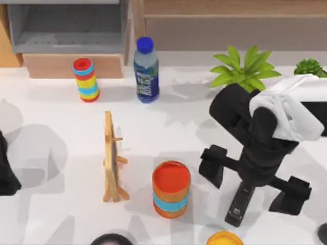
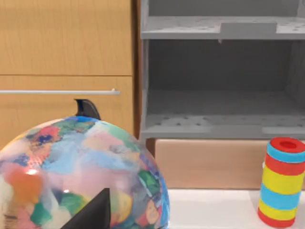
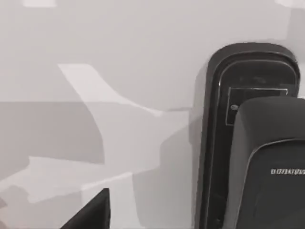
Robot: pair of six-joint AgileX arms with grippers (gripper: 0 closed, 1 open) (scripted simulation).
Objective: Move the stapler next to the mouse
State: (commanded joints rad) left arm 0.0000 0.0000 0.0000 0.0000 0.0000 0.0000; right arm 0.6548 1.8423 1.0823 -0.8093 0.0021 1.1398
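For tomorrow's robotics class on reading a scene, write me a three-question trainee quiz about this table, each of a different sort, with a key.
1. True or false: the right tool is above the stapler.
2. What stands nearest the stapler's left? A) striped orange cup B) water bottle C) green plant
3. Fill in: the left arm sits at the table's ___ edge.

Key: 1 true; 2 A; 3 left.

A white table [image 1: 61, 117] carries a rainbow-striped cylinder [image 1: 86, 79] and a blue-capped water bottle [image 1: 146, 70] near the back, a green plant [image 1: 244, 67] at back right, a wooden easel stand [image 1: 112, 159] mid-table, an orange cup [image 1: 171, 189] beside it, and the black stapler [image 1: 240, 203] lying flat front right.
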